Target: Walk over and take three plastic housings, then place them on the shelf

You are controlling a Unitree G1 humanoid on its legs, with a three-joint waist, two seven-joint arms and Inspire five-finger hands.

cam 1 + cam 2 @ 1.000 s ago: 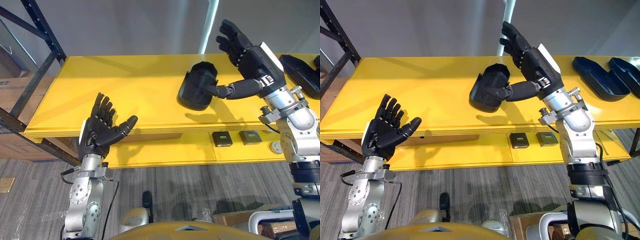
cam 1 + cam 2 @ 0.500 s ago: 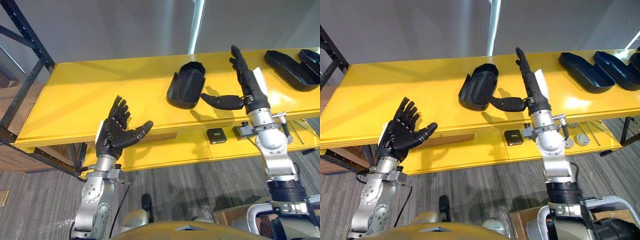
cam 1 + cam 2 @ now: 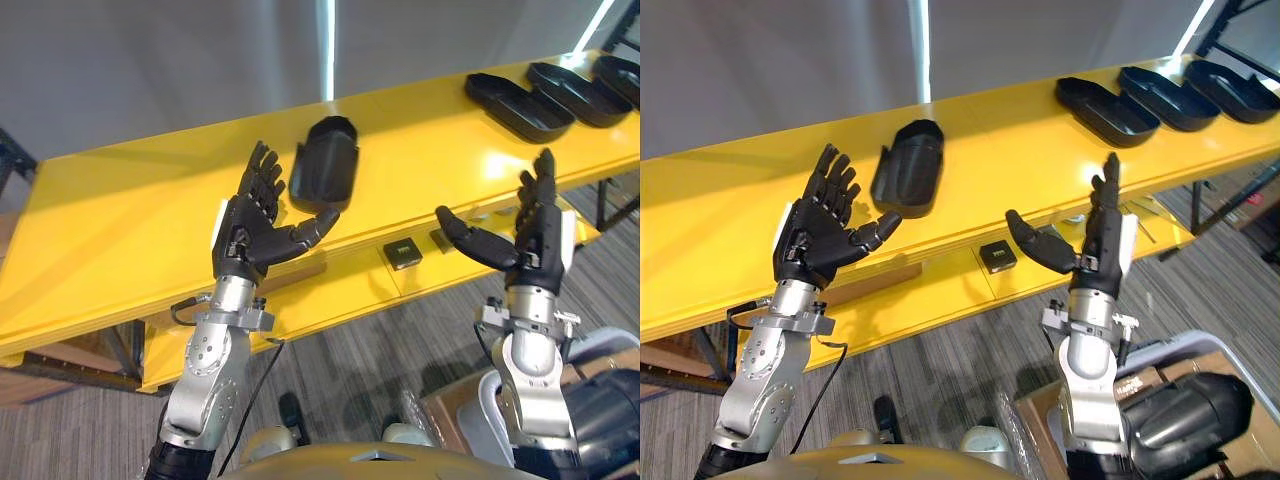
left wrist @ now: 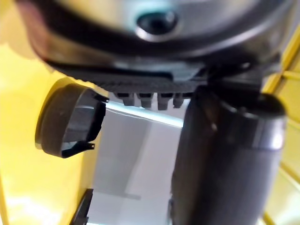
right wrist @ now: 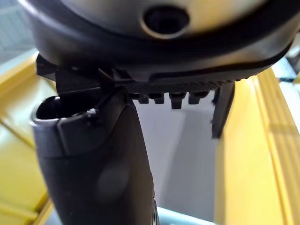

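Note:
One black plastic housing (image 3: 325, 160) lies on the yellow shelf (image 3: 130, 210), hollow side up, and it also shows past my left thumb in the left wrist view (image 4: 70, 119). My left hand (image 3: 250, 225) is raised just to the left of it and in front of it, open with fingers spread, holding nothing. In front of the shelf's edge and well to the right of that housing, my right hand (image 3: 525, 240) stands upright, open and empty. Three more black housings (image 3: 515, 100) lie side by side at the shelf's far right end.
A lower yellow ledge under the shelf carries a small black box (image 3: 402, 253). A grey wall runs behind the shelf. Grey carpet lies below, with a brown cardboard box (image 3: 1040, 430) at the bottom right.
The camera has swung. My right hand has let go of the housing, which now lies flat on the shelf, and has drawn back off the shelf. My left hand has risen beside the housing.

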